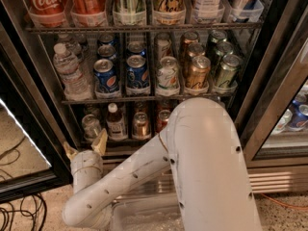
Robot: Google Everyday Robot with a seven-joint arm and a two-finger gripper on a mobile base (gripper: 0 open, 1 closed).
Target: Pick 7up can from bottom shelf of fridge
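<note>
The 7up can, pale silvery-grey with a shiny top, stands at the left end of the bottom shelf of the open fridge. Next to it on that rack stand a small dark bottle, a bronze can and a red can. My gripper is just below and in front of the 7up can, outside the shelf's front edge. Its two beige fingertips point up, apart and empty. My white arm hides the right part of the bottom shelf.
The rack above holds a water bottle, blue Pepsi cans and gold and green cans. Coca-Cola cans stand on the top rack. The open glass door is at left, with cables on the floor. A second cooler is at right.
</note>
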